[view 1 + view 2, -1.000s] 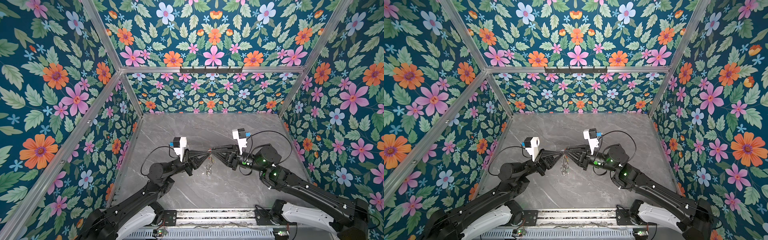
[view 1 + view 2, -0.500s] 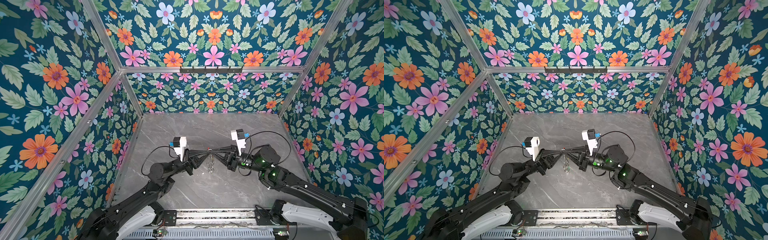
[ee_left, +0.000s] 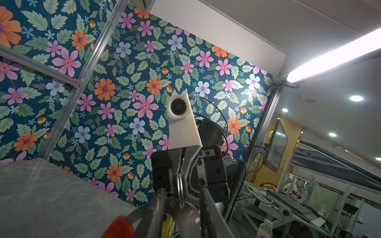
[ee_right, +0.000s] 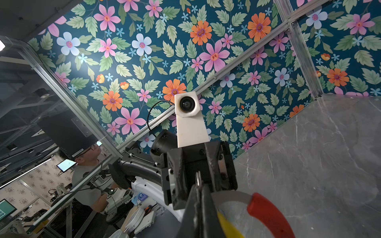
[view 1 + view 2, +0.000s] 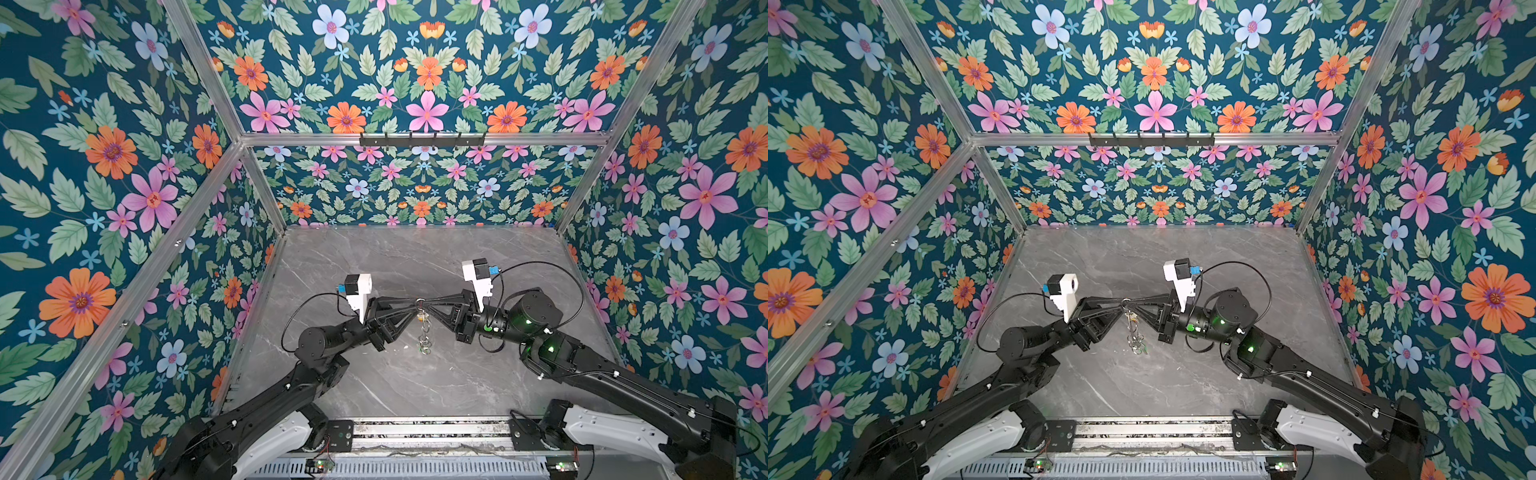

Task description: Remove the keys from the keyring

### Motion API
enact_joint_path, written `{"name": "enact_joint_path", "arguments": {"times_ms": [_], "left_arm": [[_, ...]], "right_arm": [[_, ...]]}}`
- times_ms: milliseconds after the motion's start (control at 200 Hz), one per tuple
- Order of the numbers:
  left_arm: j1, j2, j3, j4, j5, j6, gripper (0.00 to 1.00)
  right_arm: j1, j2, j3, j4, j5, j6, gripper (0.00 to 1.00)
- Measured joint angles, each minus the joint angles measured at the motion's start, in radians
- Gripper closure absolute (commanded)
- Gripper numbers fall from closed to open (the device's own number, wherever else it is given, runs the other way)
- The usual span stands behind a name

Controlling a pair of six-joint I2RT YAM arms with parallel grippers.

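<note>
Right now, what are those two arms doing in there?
The right gripper is shut on a keyring and holds it up above the table. The left gripper meets it from the other side, its jaws open around the ring. Silver links hang on the ring, not yet removed.

Top views overhead, near-identical, wrist views close, tilted upward
</note>
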Motion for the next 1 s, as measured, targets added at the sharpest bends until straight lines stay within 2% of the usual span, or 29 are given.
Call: {"name": "enact_joint_path", "arguments": {"times_ms": [220,460,760,1005], "left_arm": [[0.000,-0.086,-0.008,-0.091,0.005,0.020,0.54],[0.000,-0.206,0.030,-0.400,0.013,0.108,0.52],[0.000,-0.180,0.174,-0.714,0.113,0.193,0.63],[-0.001,-0.144,0.239,-0.856,0.172,0.239,0.72]], "right_arm": [[0.000,-0.024,0.088,-0.210,0.003,-0.083,1.00],[-0.001,-0.016,0.251,-0.538,-0.011,-0.245,1.00],[-0.001,0.067,0.424,-0.859,-0.074,-0.402,1.00],[-0.001,0.116,0.493,-0.996,-0.098,-0.475,1.00]]}}
